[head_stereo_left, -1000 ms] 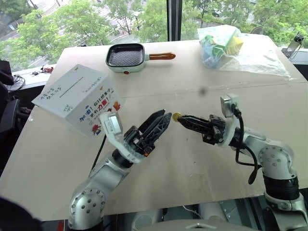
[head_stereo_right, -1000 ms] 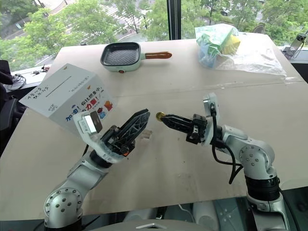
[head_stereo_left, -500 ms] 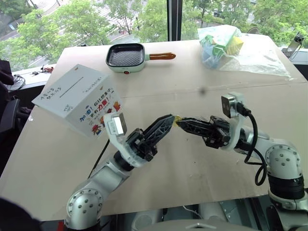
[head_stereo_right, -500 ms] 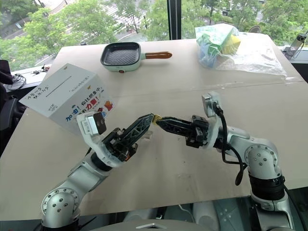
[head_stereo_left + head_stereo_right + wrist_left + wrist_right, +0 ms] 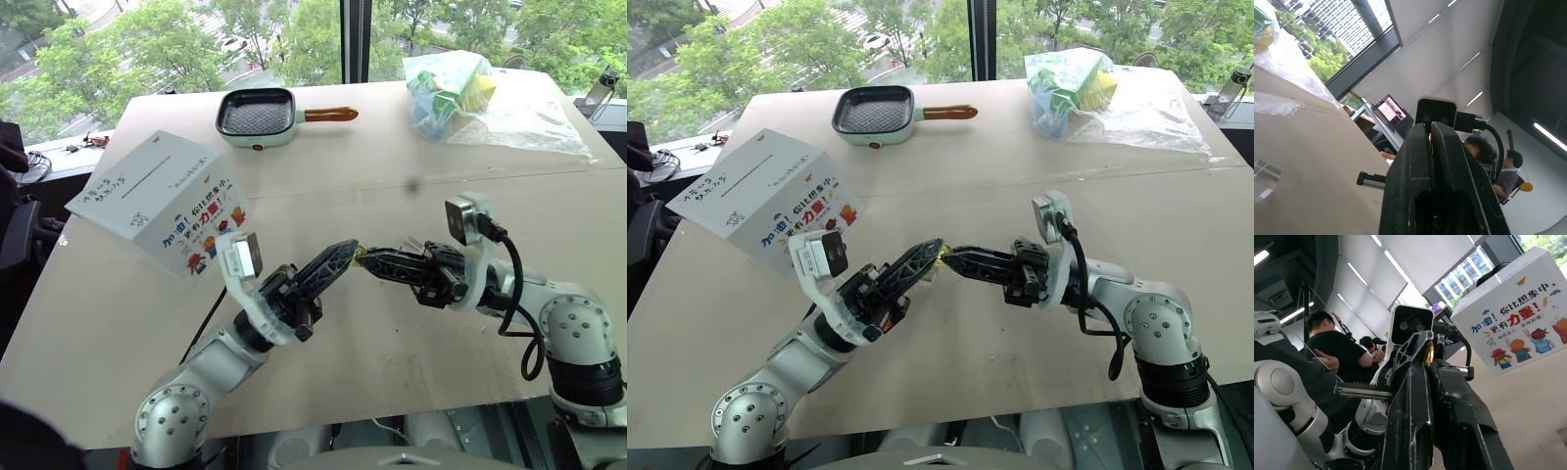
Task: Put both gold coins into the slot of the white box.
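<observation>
One gold coin (image 5: 359, 253) hangs above the middle of the table, pinched from both sides. My left gripper (image 5: 350, 248) reaches in from the left and is shut on it; the coin's edge (image 5: 1431, 144) shows between its fingers. From the right, my right gripper (image 5: 365, 259) is also shut on the same coin (image 5: 1428, 354). The two grippers meet tip to tip. The white box (image 5: 157, 201) sits tilted at the table's left, its slot (image 5: 149, 180) a thin dark line on the white top face, its cartoon-printed side (image 5: 1518, 323) facing the grippers.
A mint square frying pan (image 5: 257, 116) with an orange handle lies at the back of the table. A clear plastic bag (image 5: 460, 83) of colourful items is at the back right. A small clear block (image 5: 1264, 171) lies on the table under the grippers. People sit beyond the table.
My left gripper was open and just short of the coin; its fingers have closed onto the coin held by the right gripper. Both hands stayed nearly in place.
</observation>
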Controlling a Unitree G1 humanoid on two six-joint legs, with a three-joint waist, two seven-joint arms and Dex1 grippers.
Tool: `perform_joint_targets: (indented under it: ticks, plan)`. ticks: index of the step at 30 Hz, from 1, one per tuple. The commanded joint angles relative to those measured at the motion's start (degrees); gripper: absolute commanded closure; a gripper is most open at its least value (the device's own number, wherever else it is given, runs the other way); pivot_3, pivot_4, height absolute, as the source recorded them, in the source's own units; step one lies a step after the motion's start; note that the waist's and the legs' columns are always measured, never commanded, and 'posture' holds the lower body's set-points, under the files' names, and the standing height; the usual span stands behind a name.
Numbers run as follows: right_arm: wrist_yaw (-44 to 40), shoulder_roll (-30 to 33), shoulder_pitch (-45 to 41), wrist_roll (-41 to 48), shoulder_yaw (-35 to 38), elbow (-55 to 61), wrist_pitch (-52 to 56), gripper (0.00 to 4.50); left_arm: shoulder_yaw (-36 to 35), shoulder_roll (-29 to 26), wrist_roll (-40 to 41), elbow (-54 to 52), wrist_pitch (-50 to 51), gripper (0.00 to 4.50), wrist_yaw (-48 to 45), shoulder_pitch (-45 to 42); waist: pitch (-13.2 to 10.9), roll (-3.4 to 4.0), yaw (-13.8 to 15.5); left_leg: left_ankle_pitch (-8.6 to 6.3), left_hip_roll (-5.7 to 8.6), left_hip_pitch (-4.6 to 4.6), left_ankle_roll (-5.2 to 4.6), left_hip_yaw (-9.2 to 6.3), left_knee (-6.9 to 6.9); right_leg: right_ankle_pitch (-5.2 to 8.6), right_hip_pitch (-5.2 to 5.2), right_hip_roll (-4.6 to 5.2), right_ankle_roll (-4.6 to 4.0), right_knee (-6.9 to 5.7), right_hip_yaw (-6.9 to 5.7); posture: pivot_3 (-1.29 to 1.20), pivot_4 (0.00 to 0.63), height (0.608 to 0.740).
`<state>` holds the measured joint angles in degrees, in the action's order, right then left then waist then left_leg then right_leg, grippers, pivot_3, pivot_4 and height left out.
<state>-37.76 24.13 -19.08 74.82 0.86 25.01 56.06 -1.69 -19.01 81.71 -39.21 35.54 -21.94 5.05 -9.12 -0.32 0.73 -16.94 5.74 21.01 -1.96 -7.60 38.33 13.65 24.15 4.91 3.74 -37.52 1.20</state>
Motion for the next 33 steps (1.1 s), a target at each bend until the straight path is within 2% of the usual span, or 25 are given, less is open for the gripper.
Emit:
perform_joint_targets:
  ticks: [1,7,8,9,12,13,14,15,19,23,26,27,28,33]
  plan:
    - [-0.8,-0.1,-0.3,1.4,-0.1,2.8,-0.8,4.50,0.6,-1.4,2.8,-0.1,1.3,4.43,-0.4,-0.7,0.0,0.00,0.0,0.00,0.00,0.00,0.00,0.00,0.00,0.00,0.00,0.00,0.00,0.00,0.00,0.00,0.150,0.721]
    - [-0.3,-0.4,-0.3,1.8,0.2,2.6,-1.0,4.50,0.7,-2.3,4.6,0.6,1.6,4.43,0.3,-0.9,0.0,0.00,0.0,0.00,0.00,0.01,0.00,-0.01,-0.01,0.00,0.00,0.00,0.00,0.03,0.00,0.00,0.150,0.721]
    - [-0.3,-0.5,-0.2,2.0,0.3,2.6,-1.0,3.88,0.5,-2.2,4.1,0.7,1.3,4.50,0.4,-0.9,0.0,0.00,0.0,0.00,0.00,0.01,0.00,-0.01,-0.01,0.00,0.00,0.00,0.00,0.03,0.00,0.00,0.150,0.721]
    - [-0.2,-0.4,-0.1,2.3,0.4,2.7,-0.9,3.71,-0.1,-2.3,3.4,0.6,0.8,4.50,0.5,-0.9,0.0,0.00,0.0,0.00,0.00,0.01,0.00,-0.01,-0.01,0.00,0.00,0.00,0.00,0.03,0.00,0.00,0.150,0.721]
    - [1.0,0.1,0.6,1.6,1.5,2.6,-1.5,2.43,-3.8,-4.0,2.4,0.3,-0.7,4.50,1.3,-1.1,0.0,0.00,0.0,0.00,0.00,0.01,0.00,-0.01,-0.02,0.00,0.00,0.00,0.00,0.04,0.00,0.00,0.150,0.721]
    - [1.4,0.2,0.8,1.3,1.8,2.5,-1.8,1.82,-4.7,-4.6,2.4,0.2,-1.0,4.50,1.4,-1.3,0.0,0.00,0.0,0.00,0.00,0.02,0.00,-0.02,-0.02,0.00,0.00,0.00,0.00,0.04,-0.01,0.00,0.150,0.721]
    - [0.9,1.2,0.5,-1.2,2.0,2.4,-2.8,1.53,-7.3,-7.6,1.6,-0.2,-0.8,4.50,2.1,-2.6,0.0,0.00,0.0,0.00,0.00,0.02,0.00,-0.03,-0.02,0.00,0.01,0.00,0.00,0.03,-0.02,0.00,0.150,0.721]
    - [0.5,1.9,0.3,-3.0,2.0,2.4,-3.5,1.53,-9.1,-9.7,1.1,-0.5,-0.6,4.50,2.6,-3.5,0.0,0.00,0.0,0.00,-0.01,0.01,0.00,-0.03,-0.03,0.00,0.01,0.00,0.00,0.03,-0.02,0.00,0.150,0.721]
    - [1.2,1.0,-8.1,-14.6,1.2,-1.4,-12.1,1.53,-21.2,-25.0,1.6,3.8,0.4,4.50,7.3,-15.4,-0.3,-0.13,-0.1,0.01,-0.01,0.12,0.03,-0.12,0.01,0.00,0.13,-0.02,-0.01,-0.08,-0.17,0.00,0.150,0.721]
    - [-4.9,2.9,-11.9,-29.1,-4.7,-4.1,-22.1,1.53,-25.9,-37.8,-6.2,11.6,3.3,4.50,4.1,-20.9,-0.2,-0.14,-0.4,0.06,0.02,0.19,0.09,0.05,-0.02,-0.03,0.33,-0.13,-0.03,-0.10,-0.16,0.00,0.150,0.721]
    - [-5.8,1.3,-15.0,-33.5,-6.7,-4.8,-25.6,1.53,-29.6,-43.3,-12.2,20.6,3.5,4.50,-3.1,-20.3,-0.3,-0.15,-1.1,0.05,0.01,0.42,0.09,0.01,-0.14,0.00,0.66,-0.23,0.02,-0.06,-0.13,0.00,0.150,0.721]
    - [-5.9,0.7,-16.3,-35.0,-7.6,-4.8,-26.3,1.53,-30.7,-45.0,-14.8,25.4,3.2,4.50,-7.1,-19.4,-0.3,-0.18,-1.4,0.05,0.00,0.98,0.11,-0.06,-0.10,-0.01,1.23,-0.16,0.01,-0.10,-0.14,0.00,0.150,0.721]
    - [-5.9,0.3,-17.2,-36.1,-8.2,-4.8,-26.8,1.53,-31.3,-46.2,-17.1,29.2,3.1,4.50,-10.2,-18.8,-0.3,-0.18,-1.8,0.05,0.00,1.14,0.12,-0.06,-0.06,-0.01,1.40,-0.12,0.01,-0.15,-0.19,0.00,0.150,0.721]
    - [-6.4,-1.4,-19.0,-38.3,-9.5,-4.9,-27.3,1.53,-28.9,-48.6,-23.8,42.3,1.3,4.50,-22.7,-21.5,-0.3,-0.15,-3.1,0.06,0.04,1.04,0.14,-0.06,-0.16,-0.01,1.51,-0.09,-0.01,-0.21,-0.26,0.00,0.150,0.721]
